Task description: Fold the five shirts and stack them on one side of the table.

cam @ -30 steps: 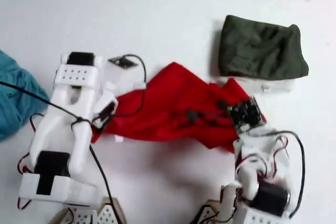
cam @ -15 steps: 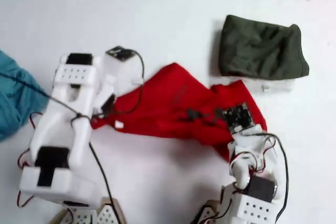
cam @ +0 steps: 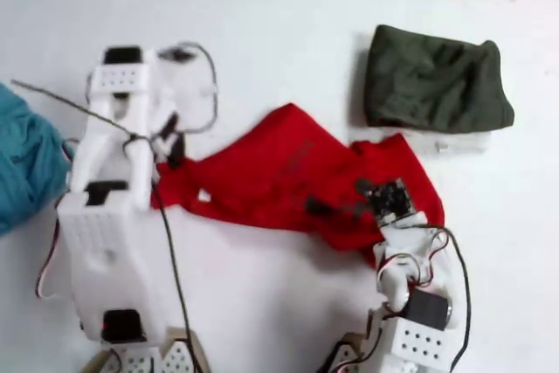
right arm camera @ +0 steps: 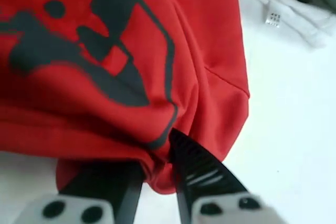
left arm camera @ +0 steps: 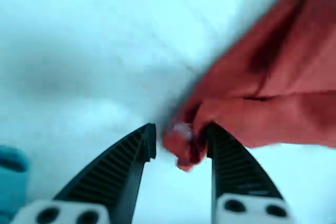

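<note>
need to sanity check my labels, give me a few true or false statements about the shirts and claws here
1. The left claw and the right claw each grip the red shirt. True.
2. The green shirt lies spread open in the middle. False: it is folded, at the far right, on top of a white shirt.
3. A teal shirt sits at the left edge of the table. True.
4. The red shirt is stacked on the green shirt. False: it lies on the table, nearer the arms.
</note>
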Available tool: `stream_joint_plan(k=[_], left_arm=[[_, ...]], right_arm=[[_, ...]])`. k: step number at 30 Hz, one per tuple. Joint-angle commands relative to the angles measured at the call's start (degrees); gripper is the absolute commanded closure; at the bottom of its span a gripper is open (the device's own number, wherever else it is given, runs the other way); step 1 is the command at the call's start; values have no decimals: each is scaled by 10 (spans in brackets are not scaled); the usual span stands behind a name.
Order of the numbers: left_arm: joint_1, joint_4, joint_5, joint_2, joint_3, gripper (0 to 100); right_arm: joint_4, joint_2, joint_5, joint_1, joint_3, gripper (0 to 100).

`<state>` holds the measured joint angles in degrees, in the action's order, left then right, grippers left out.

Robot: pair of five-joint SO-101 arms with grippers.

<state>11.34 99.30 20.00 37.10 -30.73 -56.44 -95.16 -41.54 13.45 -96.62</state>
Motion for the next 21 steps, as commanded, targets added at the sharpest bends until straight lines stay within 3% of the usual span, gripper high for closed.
stream_joint_plan(k=[1,11,21], left_arm=[[20,29,-41,25,-111,810],[4,31,-50,9,-53,811],[-61,30,46,-270,233,812]], right_arm=[[8,10,-2,7,-6,981],[8,10,-1,7,-6,981],[8,10,-1,7,-6,981]])
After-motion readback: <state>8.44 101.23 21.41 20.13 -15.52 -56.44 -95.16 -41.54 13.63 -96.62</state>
